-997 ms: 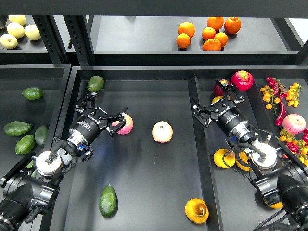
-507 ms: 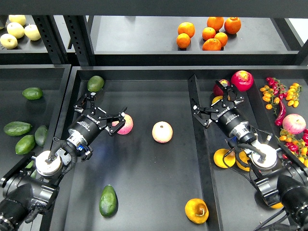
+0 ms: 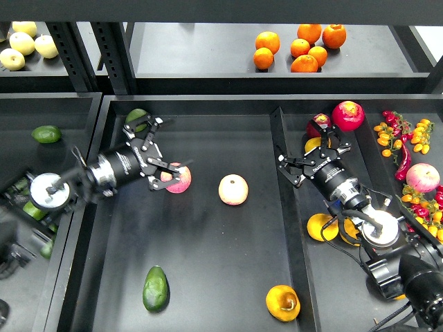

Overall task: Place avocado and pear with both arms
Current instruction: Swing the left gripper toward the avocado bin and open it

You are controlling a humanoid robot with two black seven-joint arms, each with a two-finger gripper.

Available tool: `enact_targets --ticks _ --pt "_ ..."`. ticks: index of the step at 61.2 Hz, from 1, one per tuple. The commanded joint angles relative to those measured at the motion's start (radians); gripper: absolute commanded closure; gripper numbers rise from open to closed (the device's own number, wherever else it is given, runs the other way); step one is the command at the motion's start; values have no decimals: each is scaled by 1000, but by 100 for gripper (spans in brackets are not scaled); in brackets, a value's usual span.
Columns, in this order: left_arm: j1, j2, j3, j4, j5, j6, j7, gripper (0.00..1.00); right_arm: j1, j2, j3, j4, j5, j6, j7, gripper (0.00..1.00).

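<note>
The dark green avocado (image 3: 156,288) lies at the front left of the middle tray (image 3: 208,256). The golden pear (image 3: 283,303) lies at the front right of the same tray, its dark hollow end facing right. My left gripper (image 3: 160,146) is open and empty at the tray's back left, far behind the avocado, its lower finger close to a pink-yellow apple (image 3: 178,178). My right gripper (image 3: 308,153) is open and empty over the right tray's back left, just right of the divider (image 3: 287,228) and far behind the pear.
A second apple (image 3: 233,189) sits mid-tray. A rounder green fruit (image 3: 136,116) lies behind my left gripper. Paler avocados (image 3: 46,133) fill the left tray. The right tray holds a red fruit (image 3: 347,115), chillies (image 3: 402,155) and oranges (image 3: 321,227). More oranges (image 3: 299,47) sit on the shelf.
My left arm has swung left and is motion-blurred; its gripper has shifted a little up and right, staying open. My right gripper has drawn back slightly. The fruits have not moved.
</note>
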State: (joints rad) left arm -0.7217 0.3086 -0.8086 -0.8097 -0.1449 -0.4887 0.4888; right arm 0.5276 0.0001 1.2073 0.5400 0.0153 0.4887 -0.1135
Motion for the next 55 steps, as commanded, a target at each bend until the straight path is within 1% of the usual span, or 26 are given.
enact_targets --ticks 1,6,18,36,37,55 --pt "-68 55 120 -2 5 0 0 1 0 0 0 0 0 0 0 1" --pt "-103 85 202 -19 31 0 0 1 0 0 0 0 0 0 0 1" --pt "-140 150 353 -82 152 0 0 1 0 0 0 0 0 0 0 1" --pt "-173 191 451 -128 372 0 0 1 0 0 -2 -2 0 0 -2 1" --pt "-185 191 476 -129 407 0 0 1 0 0 -2 -2 0 0 -2 1" --pt "-186 190 539 -184 524 0 0 1 -1 0 0 -3 0 0 -2 1"
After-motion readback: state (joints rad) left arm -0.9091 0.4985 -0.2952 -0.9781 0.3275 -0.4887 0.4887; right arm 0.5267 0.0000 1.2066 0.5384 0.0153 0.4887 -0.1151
